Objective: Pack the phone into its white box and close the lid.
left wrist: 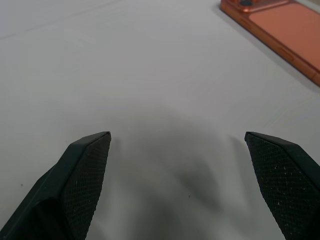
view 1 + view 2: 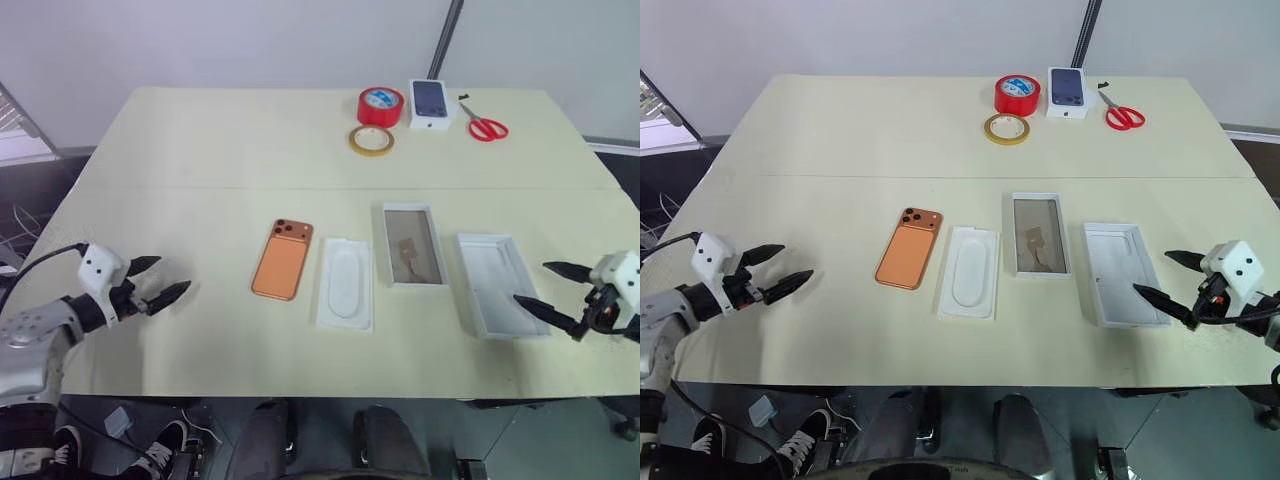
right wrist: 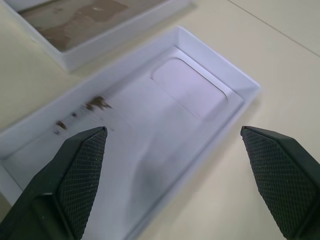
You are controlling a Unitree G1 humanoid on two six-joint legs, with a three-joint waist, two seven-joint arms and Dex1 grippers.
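- The white box (image 2: 412, 245) is lying open in the middle of the table (image 2: 200, 150). Nothing is sitting in it, and its floor is showing brownish patches.
- The lid (image 2: 495, 283) is lying inside-up just to the right of the box, also holding nothing. A shallow rectangular recess is showing at one end.
- The phone (image 2: 282, 259) is lying back-up on the bare table, outside any container. A flat white insert (image 2: 345, 283) with an oval recess is lying between it and the box.
- The left gripper (image 2: 172, 275) is hanging wide open and gripping nothing. It is staying well apart from the phone, with bare table between them.
- The right gripper (image 2: 531, 282) is also standing wide open and gripping nothing, at the near right part of the lid.
- Near the far edge, a red tape roll (image 2: 381, 105), a yellow tape ring (image 2: 371, 140), a small printed box (image 2: 431, 103) and scissors (image 2: 485, 126) are resting, leaving the wide middle strip open.
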